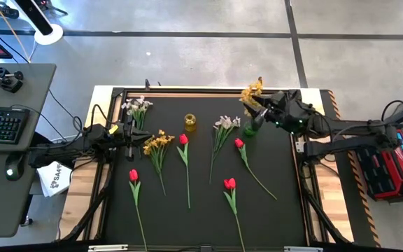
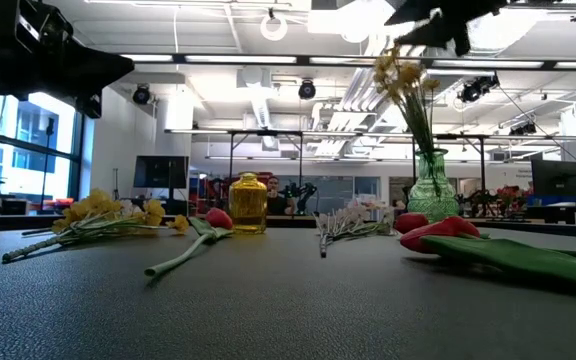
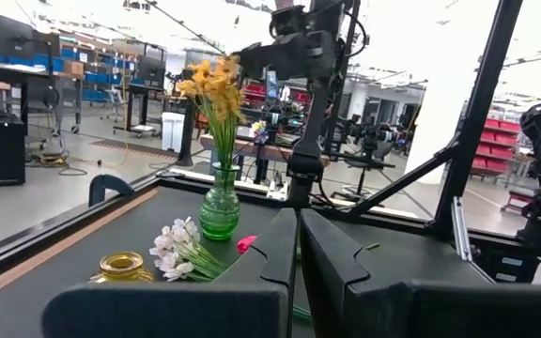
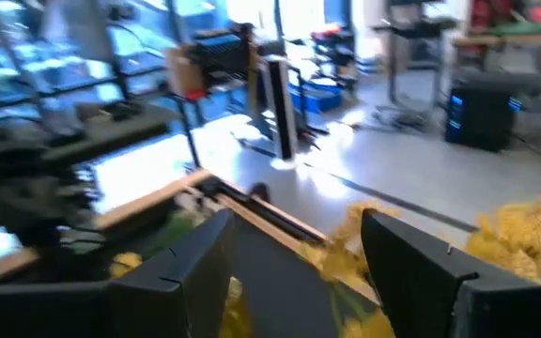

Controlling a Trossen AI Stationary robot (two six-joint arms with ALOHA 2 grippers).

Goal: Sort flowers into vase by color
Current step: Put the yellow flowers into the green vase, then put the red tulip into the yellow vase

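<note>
The flowers are split between one vase and the worktop (image 1: 285, 210). One yellow spray (image 1: 252, 91) stands in the green vase (image 1: 250, 128) at the far right, stem near upright and blossoms leaning a little outward, with the right gripper (image 1: 263, 112) up at its top, fingers spread apart around the blossoms and not closed on them. A white spray (image 1: 138, 107) lies flat far left beside the left gripper (image 1: 126, 131), whose fingers look parted and hold nothing.

The rest also lie flat with their long axes running far to near and heads toward the far side: a yellow spray (image 1: 157, 142), a white spray (image 1: 226, 122) and four red tulips (image 1: 183, 139), while the yellow vase (image 1: 189, 122) stands empty.

The main risk, as I judge it, is that the tall spray makes the green vase top-heavy. If the right gripper snags the blossoms as it pulls away, it could tip the vase or drag the stem out.
</note>
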